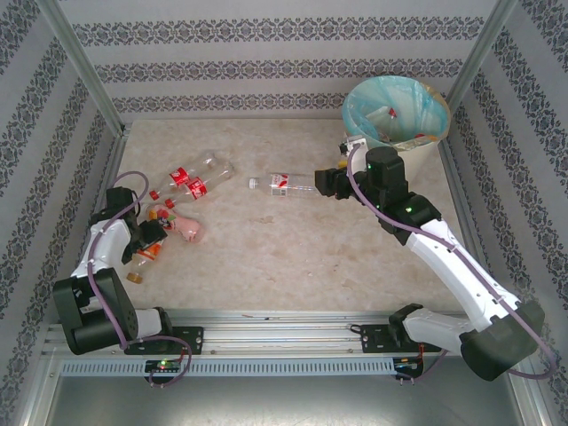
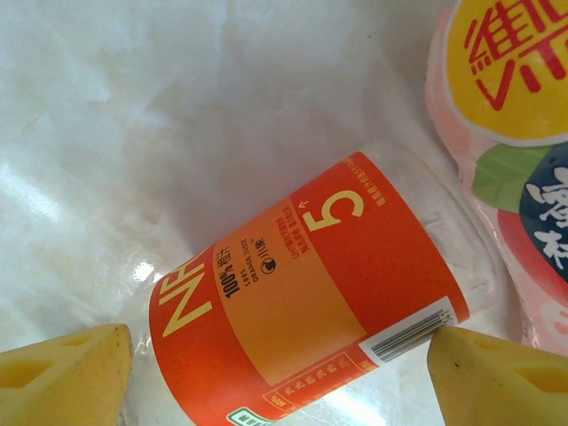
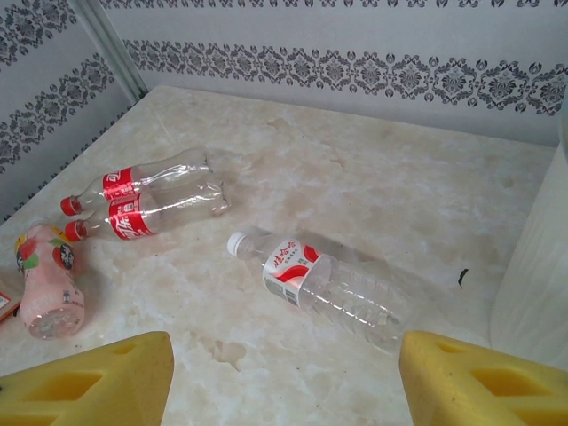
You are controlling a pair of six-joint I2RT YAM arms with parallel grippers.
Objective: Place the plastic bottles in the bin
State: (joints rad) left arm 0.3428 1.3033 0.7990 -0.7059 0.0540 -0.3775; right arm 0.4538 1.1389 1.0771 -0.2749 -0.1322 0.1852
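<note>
The bin (image 1: 437,106), cream-white with a turquoise liner, stands at the far right corner with bottles inside. A clear bottle (image 1: 282,185) with a white cap and red-white label lies mid-table; my right gripper (image 1: 324,182) hangs open just right of its base, and the bottle (image 3: 324,288) lies ahead of the open right gripper (image 3: 284,390). Two red-labelled cola bottles (image 1: 200,175) lie side by side at the far left. My left gripper (image 2: 282,382) is open, straddling an orange-labelled bottle (image 2: 302,293); its right fingertip (image 2: 497,377) touches the label's barcode. A pink bottle (image 1: 186,228) lies beside it.
Small bottles clutter the left edge around the left gripper (image 1: 151,238). Wallpapered walls and metal posts (image 1: 98,98) close in the table. The bin's wall (image 3: 541,266) stands close on the right of the right gripper.
</note>
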